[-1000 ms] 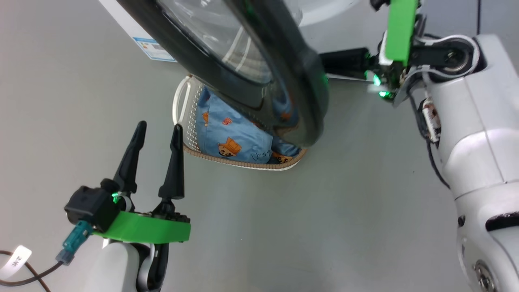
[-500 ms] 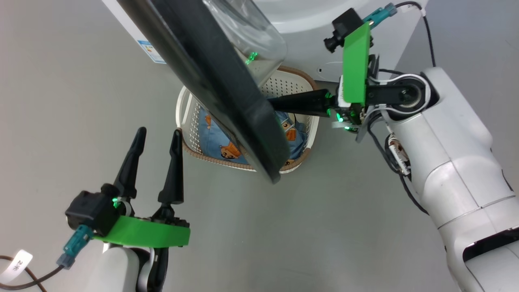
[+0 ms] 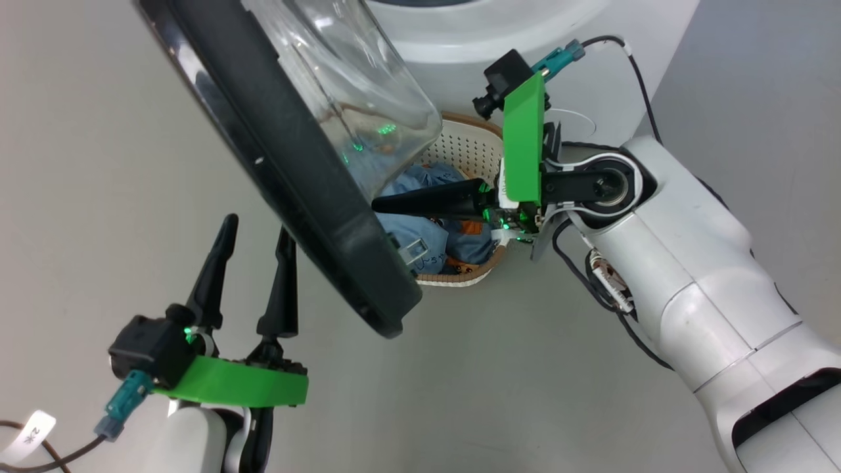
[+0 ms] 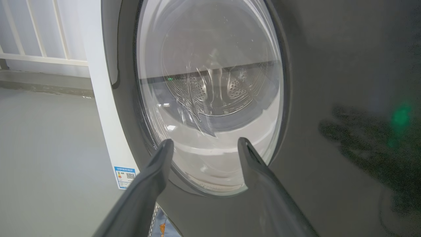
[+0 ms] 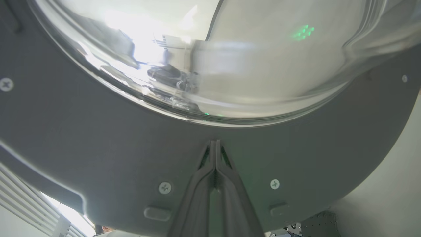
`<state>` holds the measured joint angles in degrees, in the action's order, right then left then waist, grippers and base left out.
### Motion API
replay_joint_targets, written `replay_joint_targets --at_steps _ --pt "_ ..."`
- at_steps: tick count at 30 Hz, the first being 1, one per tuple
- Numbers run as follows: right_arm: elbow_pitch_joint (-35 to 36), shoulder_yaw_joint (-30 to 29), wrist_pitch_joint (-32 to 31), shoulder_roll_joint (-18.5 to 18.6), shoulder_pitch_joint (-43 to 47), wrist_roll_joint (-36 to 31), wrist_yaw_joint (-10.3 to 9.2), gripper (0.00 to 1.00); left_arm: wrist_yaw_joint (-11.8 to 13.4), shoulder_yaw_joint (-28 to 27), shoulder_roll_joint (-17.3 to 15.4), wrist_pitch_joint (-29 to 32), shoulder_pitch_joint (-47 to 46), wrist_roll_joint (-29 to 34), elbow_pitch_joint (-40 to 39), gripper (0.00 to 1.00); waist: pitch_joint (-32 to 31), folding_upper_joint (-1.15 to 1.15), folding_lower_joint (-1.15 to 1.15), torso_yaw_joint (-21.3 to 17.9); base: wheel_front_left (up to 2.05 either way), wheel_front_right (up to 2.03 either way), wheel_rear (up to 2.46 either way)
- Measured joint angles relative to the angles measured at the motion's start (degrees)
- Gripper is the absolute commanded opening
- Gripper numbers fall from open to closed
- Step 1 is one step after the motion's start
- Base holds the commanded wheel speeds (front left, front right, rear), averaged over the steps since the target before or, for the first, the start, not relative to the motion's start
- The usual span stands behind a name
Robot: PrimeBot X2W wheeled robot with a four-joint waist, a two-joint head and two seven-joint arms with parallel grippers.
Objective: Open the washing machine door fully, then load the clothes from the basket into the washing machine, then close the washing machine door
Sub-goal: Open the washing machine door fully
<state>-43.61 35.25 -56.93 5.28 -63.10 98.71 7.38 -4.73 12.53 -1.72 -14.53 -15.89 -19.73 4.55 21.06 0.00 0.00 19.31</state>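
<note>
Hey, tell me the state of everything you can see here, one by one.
Door: open, swung outward.
Right tool: shut, tips against door's inner face.
Left tool: open, empty.
Basket: holds clothes.
Clothes: heaped, not yet loaded.

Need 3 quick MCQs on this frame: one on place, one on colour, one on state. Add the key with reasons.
1. Where are the clothes? A in the drum; B on the floor; C in the basket.
2. Main colour of the clothes? A red; B light blue; C black.
3. The right claw is: A shut, tips at the inner rim of the door; B spread wide; C shut on cloth.

Key:
1 C, the head view shows them heaped inside the perforated walls.
2 B, it is blue fabric with orange prints.
3 A, the right wrist view shows it closed at the rim.
</note>
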Motion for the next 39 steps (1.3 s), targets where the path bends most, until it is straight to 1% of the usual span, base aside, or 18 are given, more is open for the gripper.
replay_joint_targets --at_steps 8,16,21,27,33,39 --pt "-0.1 4.9 2.6 0.0 -0.1 4.4 0.00 0.00 0.0 -0.4 0.0 0.0 0.4 0.0 0.1 1.00 -0.3 0.00 0.00 -0.1 0.00 0.00 0.00" --pt "0.3 6.0 4.8 0.3 -0.3 7.5 0.00 0.00 0.0 -2.1 0.0 0.0 0.5 0.0 0.3 1.00 -1.0 0.00 0.01 -1.2 0.00 0.00 0.00" --pt "2.7 5.8 6.8 2.4 1.0 9.8 0.00 0.00 0.0 -3.7 0.0 0.0 2.3 0.7 1.0 1.00 -2.3 0.00 0.01 -2.2 0.00 0.00 0.00" --pt "6.1 5.4 9.4 4.9 5.2 12.8 0.00 0.00 -0.2 -5.4 0.0 0.0 3.8 2.3 1.6 1.00 -4.5 0.00 0.01 -3.6 0.00 0.00 0.00" --pt "9.8 5.7 12.6 6.4 9.0 15.4 0.00 0.00 -0.7 -7.2 0.0 0.0 5.4 3.8 2.3 1.00 -6.6 0.00 0.00 -5.5 0.00 0.00 0.00" --pt "13.3 6.4 16.1 8.7 13.0 17.8 0.00 0.00 -1.2 -8.8 0.0 0.0 7.4 4.6 2.5 1.00 -8.8 0.00 0.00 -7.3 0.00 0.00 0.00"
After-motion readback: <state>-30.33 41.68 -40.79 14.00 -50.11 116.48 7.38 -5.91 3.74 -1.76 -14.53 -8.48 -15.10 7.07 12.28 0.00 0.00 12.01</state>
